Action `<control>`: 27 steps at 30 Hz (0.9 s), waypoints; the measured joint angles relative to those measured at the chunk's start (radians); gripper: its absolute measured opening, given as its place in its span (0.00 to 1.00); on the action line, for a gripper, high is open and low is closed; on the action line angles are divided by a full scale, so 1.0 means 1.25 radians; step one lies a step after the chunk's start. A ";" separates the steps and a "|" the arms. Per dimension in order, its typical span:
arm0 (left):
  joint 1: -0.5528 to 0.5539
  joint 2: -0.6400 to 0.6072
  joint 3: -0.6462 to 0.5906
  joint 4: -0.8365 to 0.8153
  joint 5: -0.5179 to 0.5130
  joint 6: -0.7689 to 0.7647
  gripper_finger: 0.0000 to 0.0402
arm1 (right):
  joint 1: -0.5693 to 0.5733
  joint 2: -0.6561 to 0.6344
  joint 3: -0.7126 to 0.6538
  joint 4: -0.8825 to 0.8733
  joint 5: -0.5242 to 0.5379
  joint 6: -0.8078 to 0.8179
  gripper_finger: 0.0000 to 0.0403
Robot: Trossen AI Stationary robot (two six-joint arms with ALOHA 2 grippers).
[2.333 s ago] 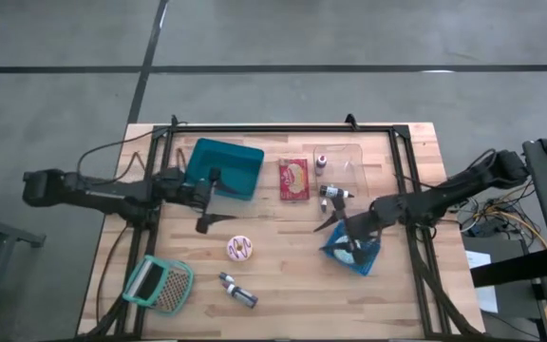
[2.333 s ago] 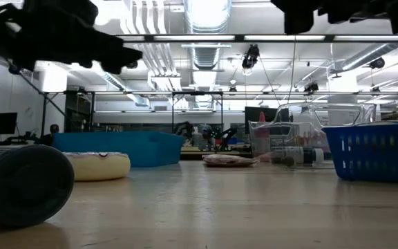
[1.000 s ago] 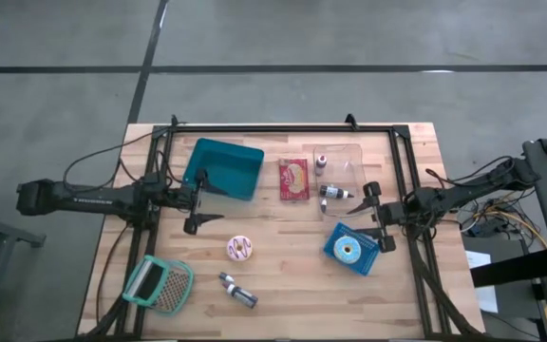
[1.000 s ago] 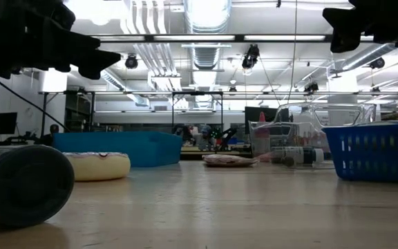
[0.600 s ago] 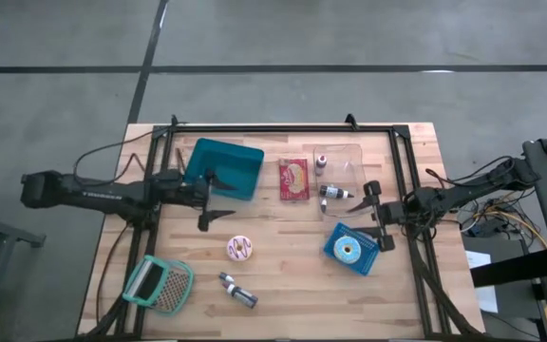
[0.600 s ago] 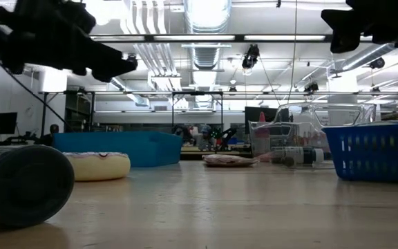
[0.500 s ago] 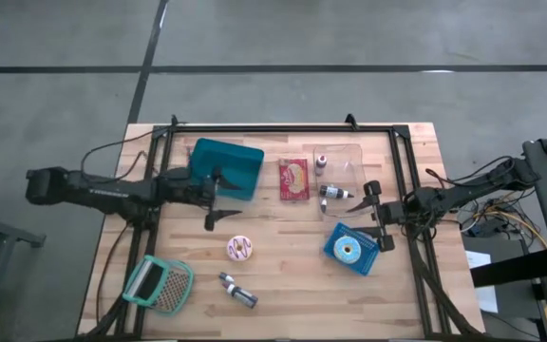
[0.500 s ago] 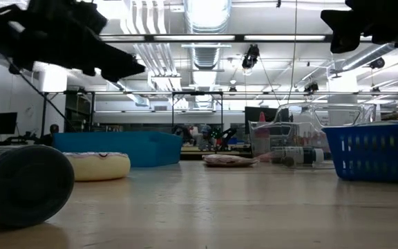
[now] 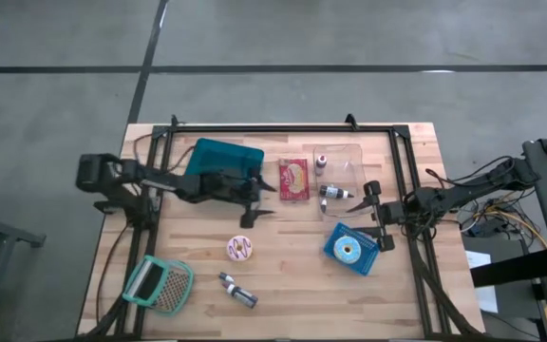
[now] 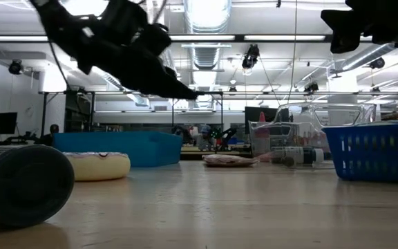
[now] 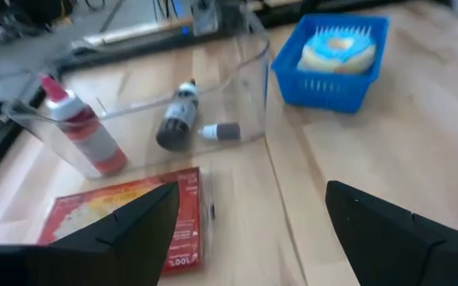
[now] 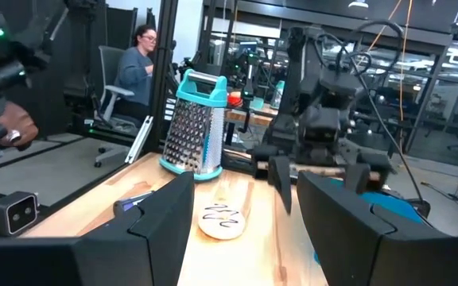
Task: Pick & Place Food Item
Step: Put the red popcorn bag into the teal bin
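A pink-frosted donut (image 9: 240,249) lies flat on the table near the middle; it also shows in the low view (image 10: 92,166) and the right wrist view (image 12: 225,221). A blue-frosted donut (image 9: 349,251) lies in a blue basket (image 9: 335,255) at the right, also in the left wrist view (image 11: 336,46). My left gripper (image 9: 260,203) is open and empty above the table, between the teal bin (image 9: 224,166) and a red food packet (image 9: 293,179). My right gripper (image 9: 372,217) is open and empty, just beyond the basket's far edge.
A clear container (image 9: 342,163) with small bottles stands at the far right, right of the red packet (image 11: 126,210). A teal grater (image 9: 160,285) and a dark bottle (image 9: 238,291) lie near the front edge. A black frame (image 9: 283,126) rims the table. A person (image 12: 137,59) sits beyond it.
My left gripper has gone toward the table's right edge, from beside the teal bin's near right corner to a spot just left of the red packet, staying above the table. My right gripper has also moved toward the table's right edge.
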 joint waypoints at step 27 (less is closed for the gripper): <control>-0.075 0.306 0.304 -0.288 -0.387 0.089 0.79 | 0.000 -0.001 0.000 -0.020 0.031 0.000 0.54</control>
